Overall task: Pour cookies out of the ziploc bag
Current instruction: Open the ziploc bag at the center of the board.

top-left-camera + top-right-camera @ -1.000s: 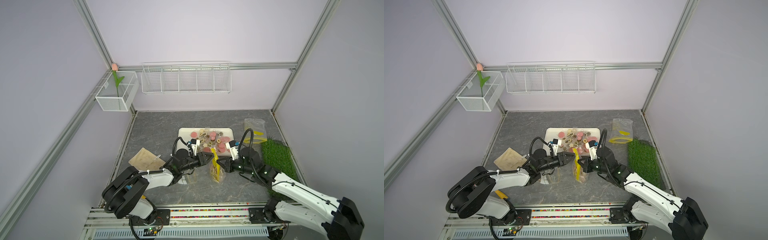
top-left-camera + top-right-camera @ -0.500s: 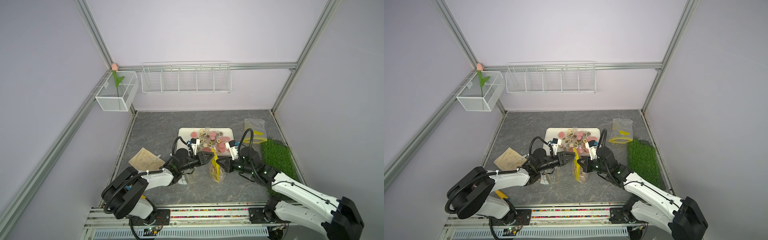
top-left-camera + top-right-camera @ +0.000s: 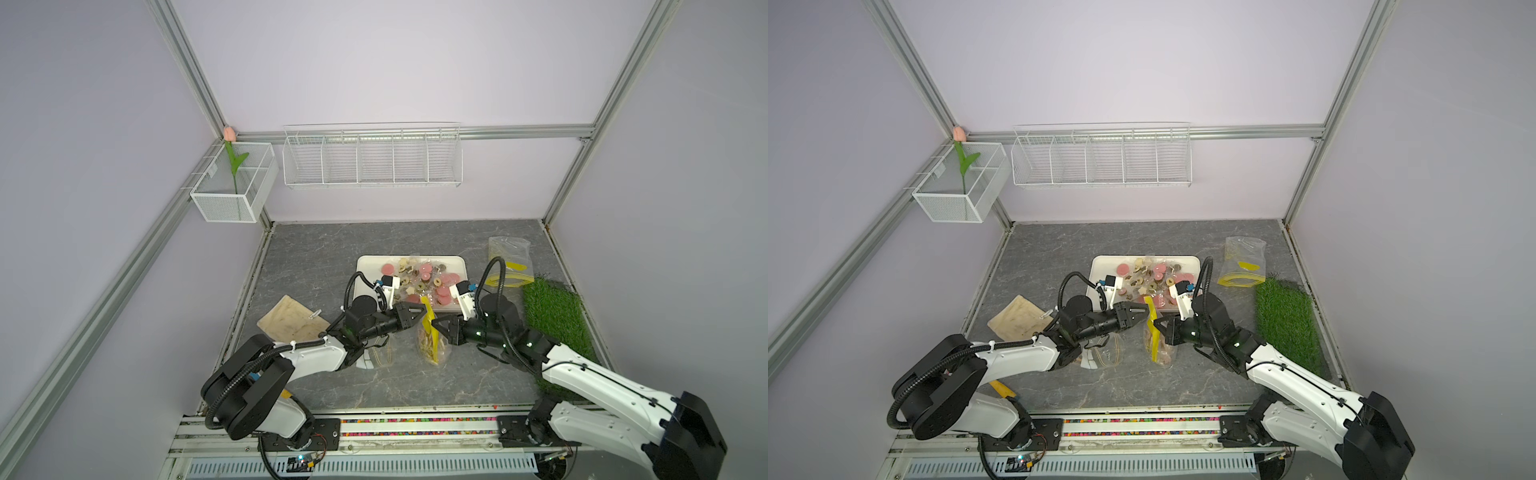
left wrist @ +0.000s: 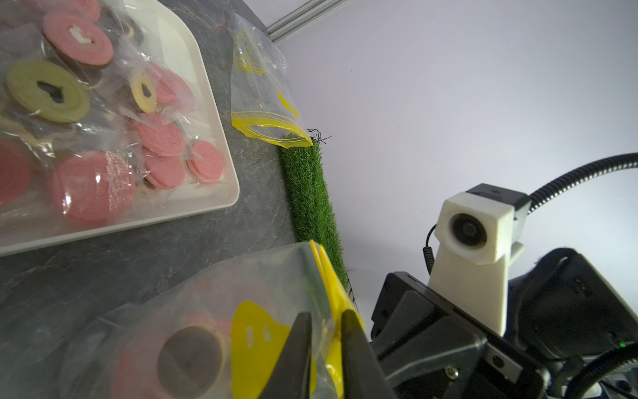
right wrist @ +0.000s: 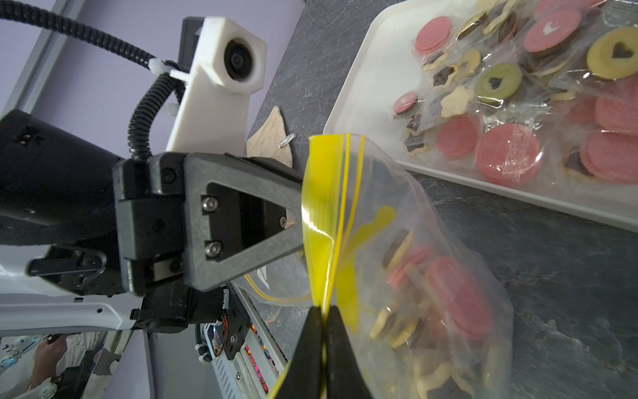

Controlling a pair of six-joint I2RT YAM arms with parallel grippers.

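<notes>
Right claw clamps the bag's yellow top; left claw, opposite, nearly together on it, cookies inside.

bag's lower cookies cut off

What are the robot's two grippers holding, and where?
The right gripper pinches the ziploc bag of cookies by its yellow zipper strip; the left gripper is still closing on the strip.
</notes>
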